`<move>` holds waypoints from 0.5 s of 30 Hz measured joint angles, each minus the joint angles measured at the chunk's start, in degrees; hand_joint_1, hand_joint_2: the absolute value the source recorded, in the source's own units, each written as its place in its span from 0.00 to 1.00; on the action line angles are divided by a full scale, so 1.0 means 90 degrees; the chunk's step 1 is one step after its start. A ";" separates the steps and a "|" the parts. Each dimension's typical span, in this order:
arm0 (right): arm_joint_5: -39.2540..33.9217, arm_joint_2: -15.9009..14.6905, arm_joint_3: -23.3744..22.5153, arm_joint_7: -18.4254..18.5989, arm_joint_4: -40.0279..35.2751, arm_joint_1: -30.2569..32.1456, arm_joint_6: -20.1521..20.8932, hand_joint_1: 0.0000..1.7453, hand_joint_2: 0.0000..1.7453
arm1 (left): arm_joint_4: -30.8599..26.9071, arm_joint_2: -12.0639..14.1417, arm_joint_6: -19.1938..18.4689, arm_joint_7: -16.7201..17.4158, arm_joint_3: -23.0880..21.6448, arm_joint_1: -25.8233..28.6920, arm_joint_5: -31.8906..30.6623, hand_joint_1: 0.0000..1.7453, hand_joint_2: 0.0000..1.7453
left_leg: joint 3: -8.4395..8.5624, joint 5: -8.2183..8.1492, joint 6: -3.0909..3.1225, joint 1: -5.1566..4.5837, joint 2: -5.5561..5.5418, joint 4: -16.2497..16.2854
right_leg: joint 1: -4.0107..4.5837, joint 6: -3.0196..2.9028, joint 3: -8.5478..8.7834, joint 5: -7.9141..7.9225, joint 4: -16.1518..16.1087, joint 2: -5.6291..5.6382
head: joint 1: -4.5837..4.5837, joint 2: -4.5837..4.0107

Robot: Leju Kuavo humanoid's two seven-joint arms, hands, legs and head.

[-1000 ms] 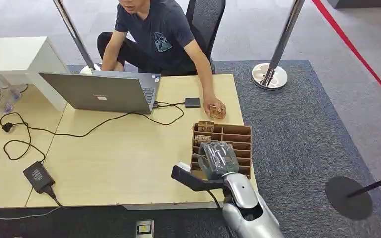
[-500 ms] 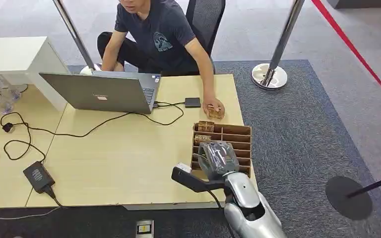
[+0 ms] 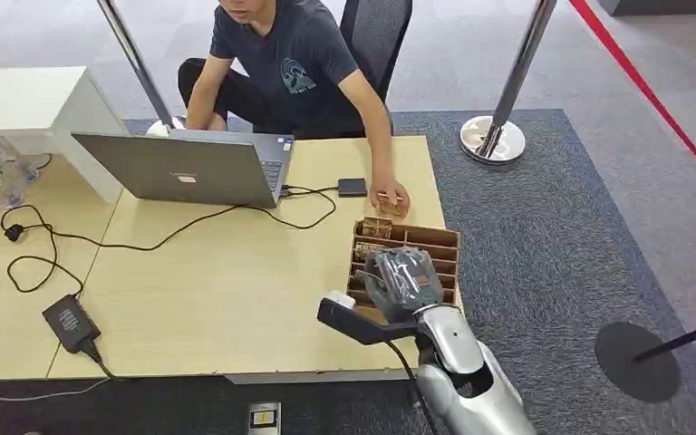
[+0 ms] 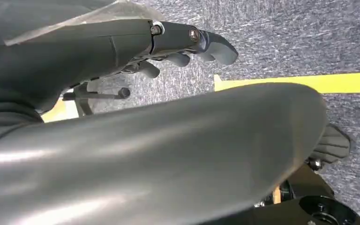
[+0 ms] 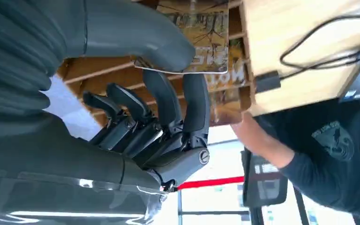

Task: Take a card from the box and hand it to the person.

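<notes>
Right hand [image 5: 136, 117] pinching card [image 5: 194, 42] over box [image 3: 435, 243], apparently lifting; handover to person [image 3: 294, 68] pending; left hand [image 4: 183, 42] holding nothing.

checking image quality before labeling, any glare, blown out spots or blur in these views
Head view: even lighting and sharp, with soft reflections on the silver right arm and chrome stanchion post. Right wrist view: background behind the person is blown out white, while the brown printed card pinched by the grey right hand stays legible. Left wrist view: the grey left hand is close and soft, with a glare streak.
</notes>
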 joint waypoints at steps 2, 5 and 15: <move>-0.0033 -0.0141 -0.0041 -0.0036 -0.0211 0.0053 0.0000 1.00 1.00 | 0.0000 0.0000 -0.0032 -0.0002 0.0000 -0.0003 -0.0022 0.00 0.00 | 0.0000 0.0000 0.0000 -0.0001 0.0001 0.0000 | -0.0001 0.0000 0.0000 0.0000 -0.0001 0.0000 | 0.0000 -0.0002; -0.0107 -0.0384 -0.0128 -0.0097 -0.0571 0.0112 0.0046 1.00 1.00 | 0.0000 0.0000 -0.0041 -0.0002 0.0000 -0.0003 -0.0044 0.00 0.00 | 0.0000 0.0000 0.0001 -0.0001 0.0000 0.0001 | -0.0001 0.0000 -0.0001 0.0000 -0.0002 0.0000 | 0.0000 -0.0002; -0.0294 -0.0862 -0.0313 -0.0211 -0.1314 0.0154 0.0136 1.00 1.00 | 0.0000 0.0000 -0.0046 -0.0002 0.0000 -0.0013 -0.0039 0.00 0.00 | 0.0001 0.0000 0.0000 0.0000 0.0000 0.0001 | 0.0000 0.0000 0.0000 0.0000 0.0000 0.0000 | 0.0000 -0.0002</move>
